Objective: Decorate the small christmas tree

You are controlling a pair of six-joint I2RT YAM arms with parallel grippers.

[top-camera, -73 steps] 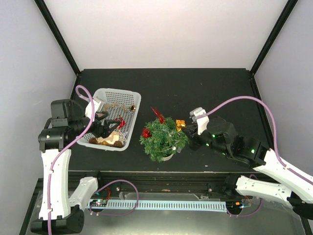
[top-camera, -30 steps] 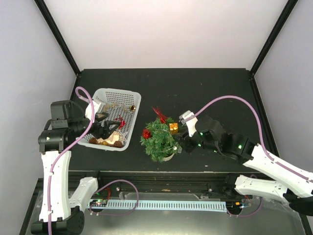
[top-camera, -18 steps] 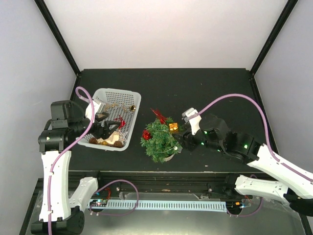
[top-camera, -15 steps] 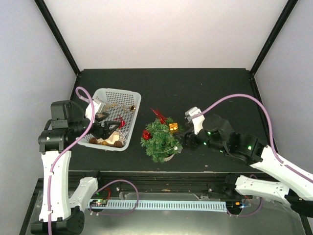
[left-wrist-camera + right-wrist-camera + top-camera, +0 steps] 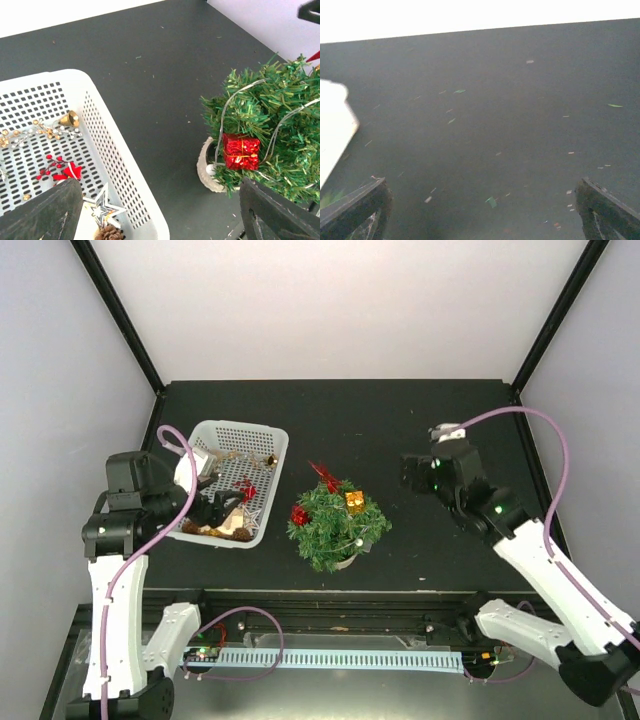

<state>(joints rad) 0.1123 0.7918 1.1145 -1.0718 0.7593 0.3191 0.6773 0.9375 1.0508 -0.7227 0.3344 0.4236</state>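
Small christmas tree stands upright in its cream pot at mid counter, between your two arms, so either one can reach it. It carries a gold gift box on the right side of its top, a red gift box on the side facing the basket, a red ornament at its far edge, and silver wire strung through the needles.

The white basket sits just left of the tree, on your left arm's side, which makes that arm the picker.

Your left end effector hangs over the basket's near corner, wide and empty, looking ready to drop onto the ornaments there. A star and a pine cone lie right under it; red berries and a gold bell lie further in.

Your right end effector is wide too and holds nothing. It sits well apart to the right of the tree, clear of the branches. Its wrist view shows mostly bare counter with needle bits.

Judgement: decorating is partly done, with ornaments left in the basket. Watch for snagging the wire.
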